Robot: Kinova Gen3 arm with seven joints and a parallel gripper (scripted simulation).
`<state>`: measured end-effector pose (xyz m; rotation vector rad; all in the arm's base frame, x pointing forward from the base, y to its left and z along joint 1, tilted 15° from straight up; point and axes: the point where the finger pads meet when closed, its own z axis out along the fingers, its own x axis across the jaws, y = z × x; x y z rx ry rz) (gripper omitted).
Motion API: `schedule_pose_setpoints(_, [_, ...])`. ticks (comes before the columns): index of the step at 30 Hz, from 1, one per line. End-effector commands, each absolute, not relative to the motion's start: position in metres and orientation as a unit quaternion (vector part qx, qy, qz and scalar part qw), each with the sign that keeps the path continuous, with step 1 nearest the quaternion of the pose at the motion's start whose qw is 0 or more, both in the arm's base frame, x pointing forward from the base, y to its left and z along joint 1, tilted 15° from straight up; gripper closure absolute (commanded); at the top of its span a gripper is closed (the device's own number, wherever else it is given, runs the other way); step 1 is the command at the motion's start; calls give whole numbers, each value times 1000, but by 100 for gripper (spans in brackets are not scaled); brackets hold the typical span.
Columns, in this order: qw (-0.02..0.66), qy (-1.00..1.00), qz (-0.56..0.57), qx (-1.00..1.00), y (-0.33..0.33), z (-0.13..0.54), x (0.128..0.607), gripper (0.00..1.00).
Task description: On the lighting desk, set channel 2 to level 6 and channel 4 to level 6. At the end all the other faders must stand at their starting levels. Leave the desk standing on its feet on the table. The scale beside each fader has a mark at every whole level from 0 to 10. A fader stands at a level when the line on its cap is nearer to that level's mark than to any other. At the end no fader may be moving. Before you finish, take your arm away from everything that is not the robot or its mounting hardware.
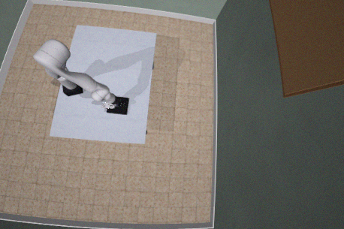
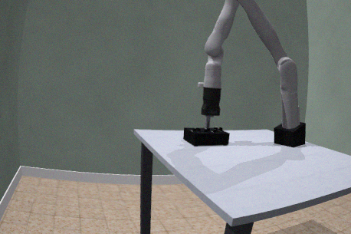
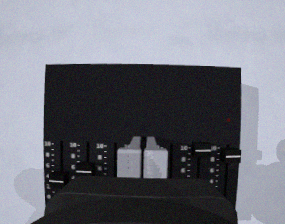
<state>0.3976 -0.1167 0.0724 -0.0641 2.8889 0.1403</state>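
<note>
Arm leaning over the lighting board

The fingers are pressed together with nothing between them, tips down among the sliders; the black lighting board [image 2: 206, 136] sits directly beneath them on the pale desk [image 2: 268, 177].

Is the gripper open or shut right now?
Shut. The gripper has its two pale fingers pressed together, nothing between them, over the lighting desk.
</note>
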Motion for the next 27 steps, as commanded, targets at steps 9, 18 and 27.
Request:
schedule_pose_setpoints(9, [125, 991, 48, -23, -117, 73, 398, 100])
schedule_pose_setpoints(18, [125, 991, 48, -23, -121, 73, 398, 100])
schedule_pose_setpoints(27, [125, 991, 48, -23, -122, 75, 398, 100])
